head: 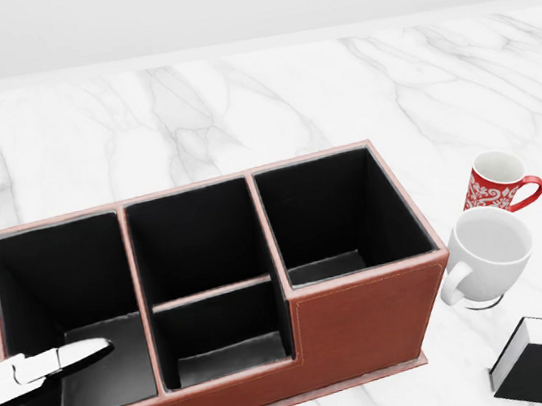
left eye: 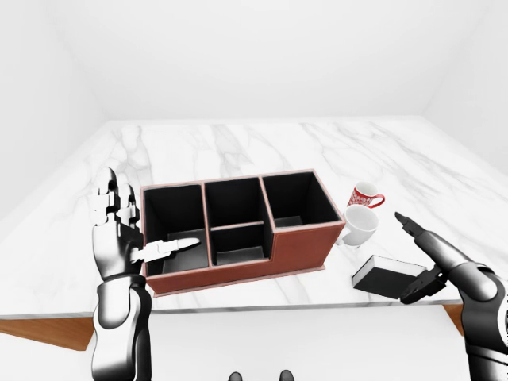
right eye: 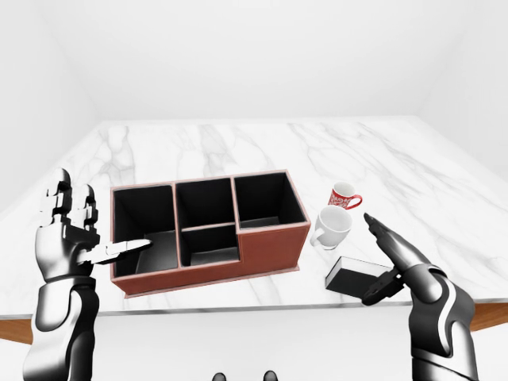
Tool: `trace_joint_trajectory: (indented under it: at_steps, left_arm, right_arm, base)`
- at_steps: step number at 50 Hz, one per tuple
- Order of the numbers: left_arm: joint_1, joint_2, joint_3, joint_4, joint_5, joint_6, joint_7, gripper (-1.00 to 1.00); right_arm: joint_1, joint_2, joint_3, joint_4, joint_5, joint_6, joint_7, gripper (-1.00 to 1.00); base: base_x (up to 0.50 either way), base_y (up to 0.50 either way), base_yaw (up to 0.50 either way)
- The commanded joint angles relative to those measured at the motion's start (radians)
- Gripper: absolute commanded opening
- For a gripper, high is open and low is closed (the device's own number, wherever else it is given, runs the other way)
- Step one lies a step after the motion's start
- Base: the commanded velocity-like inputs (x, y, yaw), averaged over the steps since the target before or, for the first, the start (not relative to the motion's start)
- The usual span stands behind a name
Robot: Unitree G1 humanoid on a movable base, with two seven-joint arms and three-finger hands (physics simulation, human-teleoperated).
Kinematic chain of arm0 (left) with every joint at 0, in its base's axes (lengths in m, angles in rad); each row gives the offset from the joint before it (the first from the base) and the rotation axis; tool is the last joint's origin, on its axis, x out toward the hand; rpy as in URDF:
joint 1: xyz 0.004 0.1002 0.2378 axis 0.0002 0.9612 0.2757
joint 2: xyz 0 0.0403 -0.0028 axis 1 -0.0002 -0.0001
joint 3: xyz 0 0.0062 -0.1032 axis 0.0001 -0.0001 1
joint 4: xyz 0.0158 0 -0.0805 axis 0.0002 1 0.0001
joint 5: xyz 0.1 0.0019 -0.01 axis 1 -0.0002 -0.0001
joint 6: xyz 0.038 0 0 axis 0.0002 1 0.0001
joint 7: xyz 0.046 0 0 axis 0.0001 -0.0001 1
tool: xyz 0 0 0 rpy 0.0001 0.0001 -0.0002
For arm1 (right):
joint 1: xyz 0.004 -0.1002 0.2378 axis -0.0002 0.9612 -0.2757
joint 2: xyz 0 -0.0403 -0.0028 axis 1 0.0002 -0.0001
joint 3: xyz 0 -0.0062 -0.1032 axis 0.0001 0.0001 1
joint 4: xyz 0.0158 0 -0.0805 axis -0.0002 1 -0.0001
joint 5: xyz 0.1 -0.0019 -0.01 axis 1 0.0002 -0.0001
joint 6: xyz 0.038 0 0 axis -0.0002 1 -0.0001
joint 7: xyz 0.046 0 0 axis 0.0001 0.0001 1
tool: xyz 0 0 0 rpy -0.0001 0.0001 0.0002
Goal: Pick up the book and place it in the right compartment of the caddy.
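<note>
Left-eye view: caddy (left eye: pixel 238 230), red-brown w/ black interior, sits on marble table (left eye: pixel 262 143) near its lower edge. Book (left eye: pixel 385 276), black, stands on edge on table to the right of caddy, apart from it. Right hand (left eye: pixel 429 258) is over book's right end; fingers spread, one pointing up-left, others curled low by the cover, not closed round it. Left hand (left eye: pixel 119 226) is raised at caddy's left end, palm open, fingers apart, thumb reaching over left compartment.

Head view: white mug (head: pixel 485 254) stands just right of caddy's right compartment; red mug (head: pixel 498 181) just above it, the two touching or nearly so. Book at lower right corner.

Right-eye view: same layout; no compartment holds anything.
</note>
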Motion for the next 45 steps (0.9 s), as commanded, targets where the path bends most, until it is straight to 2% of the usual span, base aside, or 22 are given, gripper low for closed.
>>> trace_joint_trajectory:
  at_steps: [1, 14, 15, 17, 18, 45]
  left_arm:
    - [-0.007, -0.005, -0.011, 0.049, 0.007, 0.000, 0.005, 1.00]
    - [-0.007, -0.005, -0.013, 0.059, 0.009, 0.000, 0.004, 1.00]
    - [-0.007, -0.005, -0.013, 0.060, 0.010, 0.000, 0.004, 1.00]
    - [-0.007, -0.005, -0.014, 0.061, 0.010, 0.000, 0.005, 1.00]
    - [-0.006, -0.005, -0.014, 0.060, 0.010, 0.000, 0.005, 1.00]
    - [-0.004, -0.007, -0.013, 0.039, 0.010, 0.000, 0.004, 1.00]
  right_arm:
    - [-0.023, 0.006, 0.036, 0.112, 0.006, 0.000, 0.000, 1.00]
    - [-0.005, 0.005, 0.036, 0.158, 0.020, 0.000, 0.000, 1.00]
    - [-0.003, 0.006, 0.036, 0.150, 0.019, 0.000, 0.000, 0.51]
    - [-0.003, 0.005, 0.036, 0.152, 0.019, 0.000, 0.000, -0.89]
    - [-0.003, 0.005, 0.036, 0.149, 0.019, 0.000, 0.000, -1.00]
    - [-0.003, 0.005, 0.033, 0.115, 0.013, 0.000, 0.000, -1.00]
  base:
    - [0.00, 0.00, 0.00]
    - [0.00, 0.00, 0.00]
    - [0.00, 0.00, 0.00]
    - [0.00, 0.00, 0.00]
    - [0.00, 0.00, 0.00]
    - [0.00, 0.00, 0.00]
